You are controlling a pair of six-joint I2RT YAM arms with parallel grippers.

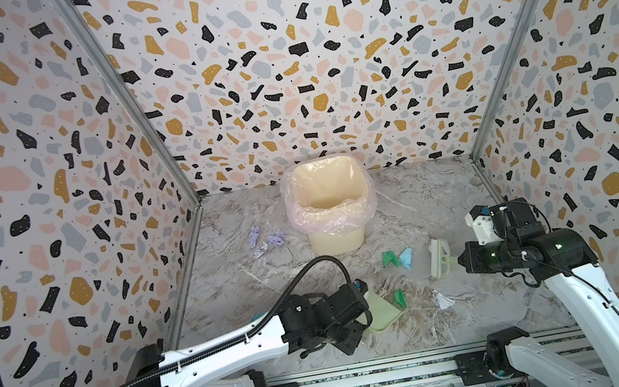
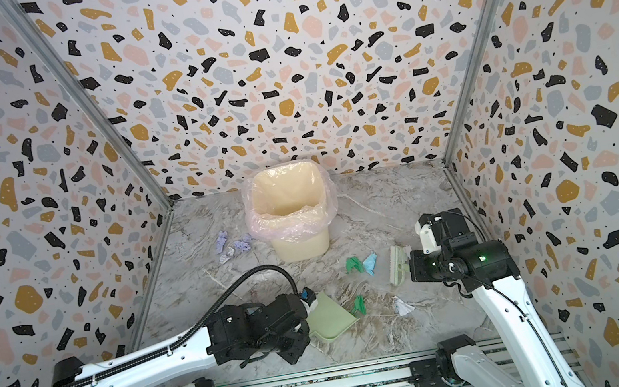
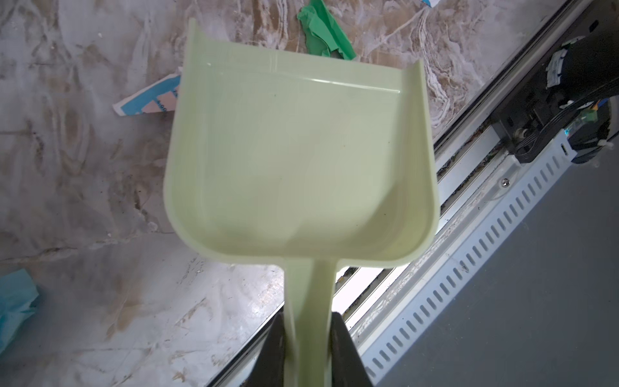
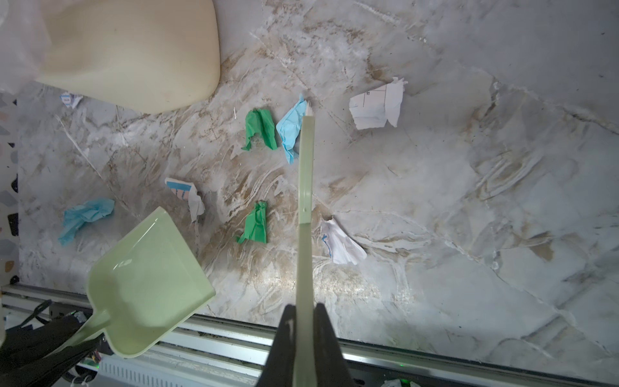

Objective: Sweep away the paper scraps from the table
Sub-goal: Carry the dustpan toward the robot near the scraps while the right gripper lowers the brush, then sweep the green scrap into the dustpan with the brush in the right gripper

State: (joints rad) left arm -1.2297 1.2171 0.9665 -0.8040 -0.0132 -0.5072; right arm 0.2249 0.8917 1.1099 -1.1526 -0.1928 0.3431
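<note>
While my left gripper (image 3: 308, 335) is clamped on the handle of the pale green dustpan (image 3: 294, 160), my right gripper (image 4: 305, 323) is pinched nearly closed on the handle of the matching brush (image 4: 306, 174).

The paper scraps all lie on the table (image 1: 447, 198), and the pan's inside is bare. Its open lip faces a green scrap (image 3: 326, 37) lying just past that edge. A printed scrap (image 3: 150, 100) pokes out beside one side wall, partly hidden by it. The pan is low over the front of the table, near the metal rail (image 1: 370, 378) along that edge. I cannot tell whether the lip touches the marble.

I hold the brush right of the middle. To its left in both top views lie a second green scrap (image 1: 389, 258) and a light blue scrap (image 1: 407, 258), close together and apart from the brush. A white scrap (image 1: 441, 300) lies nearer the front, in line with the brush. In my right wrist view a larger white printed scrap (image 4: 375, 107) lies on the brush's other side. A further blue scrap (image 4: 85, 214) lies beyond the pan, mostly under my left arm in the top views.

The lavender scraps (image 1: 267, 241) cluster just left of the cream bin (image 1: 334, 241) with its pink liner (image 1: 328, 216), which stands at the back middle. Bare marble runs from the bin to the right wall (image 1: 588, 158), and that is my widest room. The left side is tighter, between the bin, my left arm and the wall.
</note>
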